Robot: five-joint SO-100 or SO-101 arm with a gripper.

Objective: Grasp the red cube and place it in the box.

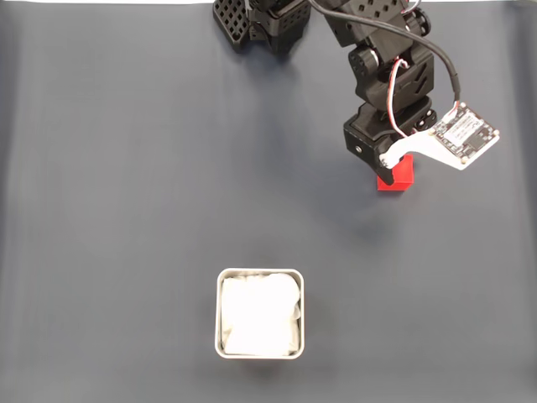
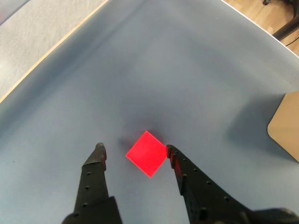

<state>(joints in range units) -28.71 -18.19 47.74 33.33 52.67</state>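
The red cube (image 2: 147,153) lies flat on the blue-grey mat, turned like a diamond in the wrist view. My gripper (image 2: 135,150) is open and lowered around it. The right finger (image 2: 174,161) touches the cube's corner, while the left finger (image 2: 98,156) stands clear with a gap to the cube. In the fixed view the red cube (image 1: 398,178) peeks out below the arm's wrist at the upper right, partly covered by it. The box (image 1: 260,272), a small grey tray with white crumpled lining, sits far off at the bottom centre.
The arm's base (image 1: 262,25) stands at the top edge of the mat. A white camera board (image 1: 460,134) sticks out to the right of the wrist. Open mat lies between cube and box. The mat's edge (image 2: 56,46) curves across the wrist view's top.
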